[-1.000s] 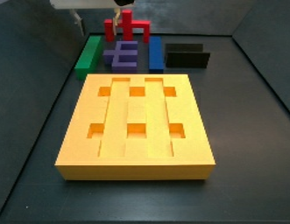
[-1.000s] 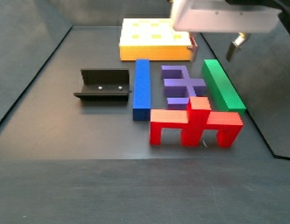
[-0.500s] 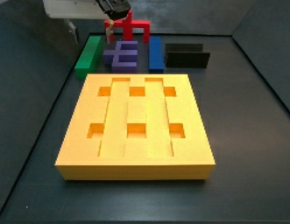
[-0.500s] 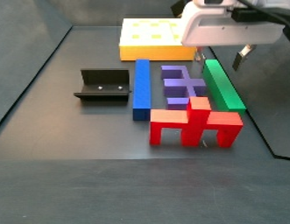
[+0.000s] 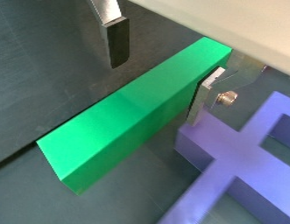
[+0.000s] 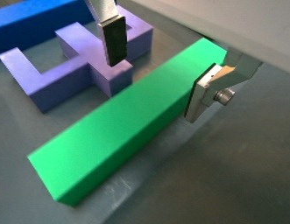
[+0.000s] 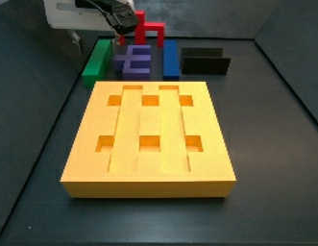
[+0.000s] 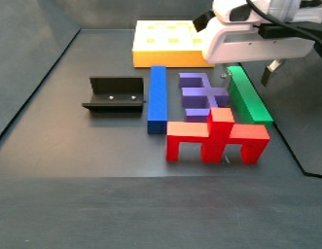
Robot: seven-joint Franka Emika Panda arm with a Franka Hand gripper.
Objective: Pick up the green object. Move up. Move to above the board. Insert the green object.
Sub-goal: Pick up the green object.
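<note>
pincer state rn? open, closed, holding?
Pincer: open, fingers on either side of the green object, not clamped on it.

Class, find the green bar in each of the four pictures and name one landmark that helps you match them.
Wrist view: green bar runs diagonally between the open end effector fingers.
Wrist view: it crosses the middle, beside the purple block.
Side view: far back, at the row's left end.
Side view: right of the row.
Shared landmark: the purple block next to it.
</note>
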